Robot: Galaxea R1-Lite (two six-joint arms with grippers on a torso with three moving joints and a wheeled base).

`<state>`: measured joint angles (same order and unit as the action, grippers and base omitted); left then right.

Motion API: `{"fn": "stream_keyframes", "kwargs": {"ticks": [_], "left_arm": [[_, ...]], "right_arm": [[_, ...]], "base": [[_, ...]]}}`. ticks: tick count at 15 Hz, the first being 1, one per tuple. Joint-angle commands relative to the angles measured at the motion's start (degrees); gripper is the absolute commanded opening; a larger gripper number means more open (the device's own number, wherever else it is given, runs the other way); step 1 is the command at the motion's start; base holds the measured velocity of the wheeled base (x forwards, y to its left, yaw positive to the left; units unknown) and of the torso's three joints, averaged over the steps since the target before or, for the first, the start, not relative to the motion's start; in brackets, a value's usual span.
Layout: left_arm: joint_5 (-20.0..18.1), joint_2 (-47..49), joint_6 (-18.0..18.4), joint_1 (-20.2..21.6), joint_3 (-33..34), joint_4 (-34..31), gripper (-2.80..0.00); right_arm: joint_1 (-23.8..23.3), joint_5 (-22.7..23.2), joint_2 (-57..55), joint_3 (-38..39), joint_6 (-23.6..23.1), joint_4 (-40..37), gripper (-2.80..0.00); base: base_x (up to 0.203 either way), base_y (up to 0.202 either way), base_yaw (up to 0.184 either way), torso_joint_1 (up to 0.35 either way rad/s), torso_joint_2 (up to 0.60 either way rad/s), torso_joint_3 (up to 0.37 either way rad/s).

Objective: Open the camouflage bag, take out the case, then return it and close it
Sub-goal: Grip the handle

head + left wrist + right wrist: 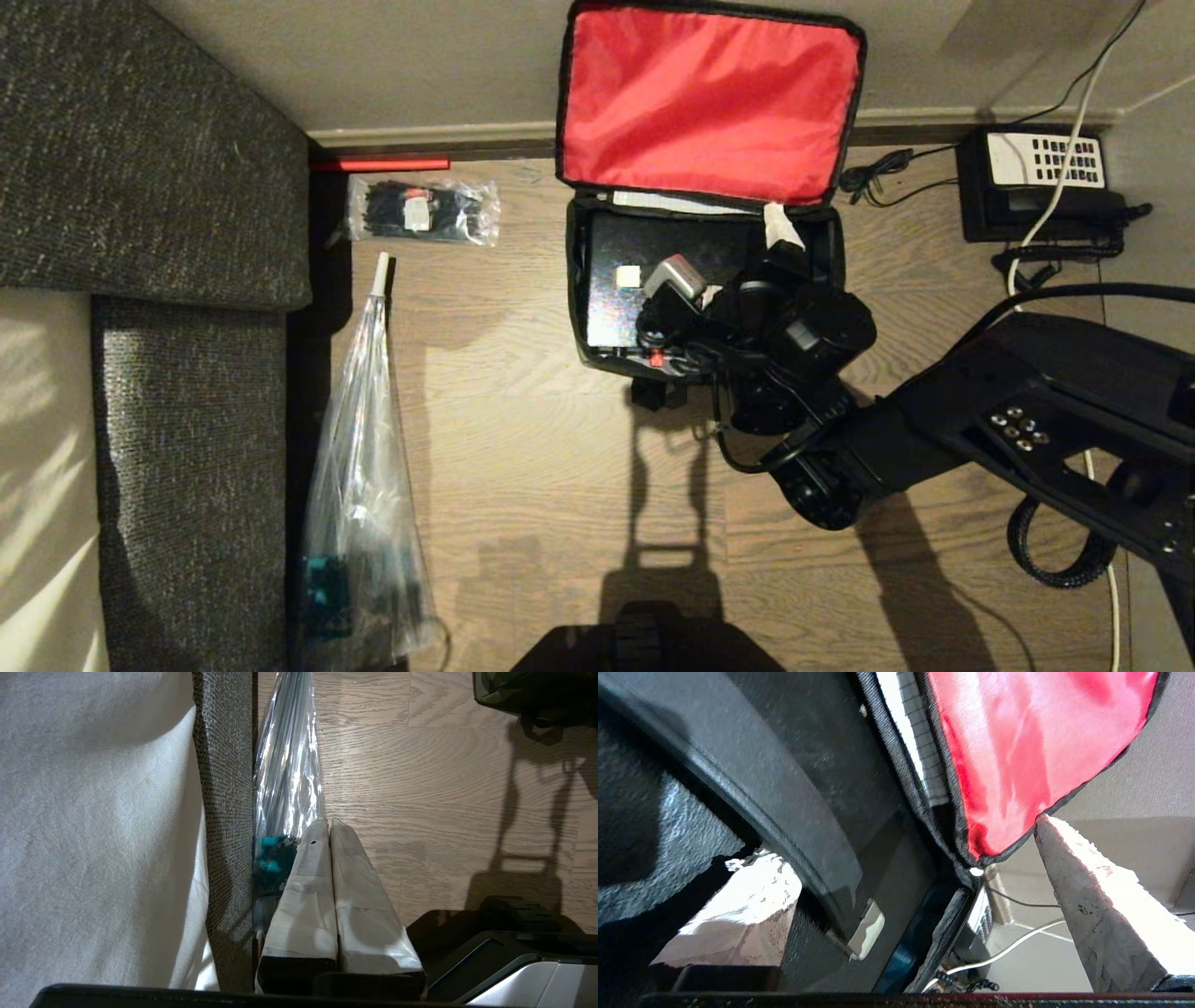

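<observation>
Down inside the open bag (707, 121), the right gripper (920, 891) hangs spread wide, straddling the case's (607, 289) edge. Stiff and smooth, it probably needs gripping by that raised rim. The left gripper (329, 826) is pressed together, parked.

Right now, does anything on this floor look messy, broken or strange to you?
Nothing looks spilled or broken. The camouflage bag sits open on the floor, red lid leaning on the wall, the case lying flat inside, the open right gripper above it. The telephone on the floor with loose cords is mildly untidy.
</observation>
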<state>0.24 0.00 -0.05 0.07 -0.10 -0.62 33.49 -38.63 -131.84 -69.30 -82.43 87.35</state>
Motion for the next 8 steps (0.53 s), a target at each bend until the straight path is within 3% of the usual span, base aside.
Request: {"fn": "stream_keyframes", "kwargs": {"ticks": [1, 8], "left_arm": [[0.0, 0.0, 0.0, 0.0, 0.0, 0.0, -2.80], [0.1, -0.1, 0.0, 0.0, 0.0, 0.0, -2.80]], "right_arm": [[-1.0, -0.3, -2.2, -3.3, -0.7, 0.3, 0.00], [-2.3, 0.2, -5.7, -5.0, -0.8, 0.3, 0.00]], "base": [[0.000, 0.000, 0.000, 0.000, 0.00, 0.000], [0.000, 0.000, 0.000, 0.000, 0.00, 0.005]]}}
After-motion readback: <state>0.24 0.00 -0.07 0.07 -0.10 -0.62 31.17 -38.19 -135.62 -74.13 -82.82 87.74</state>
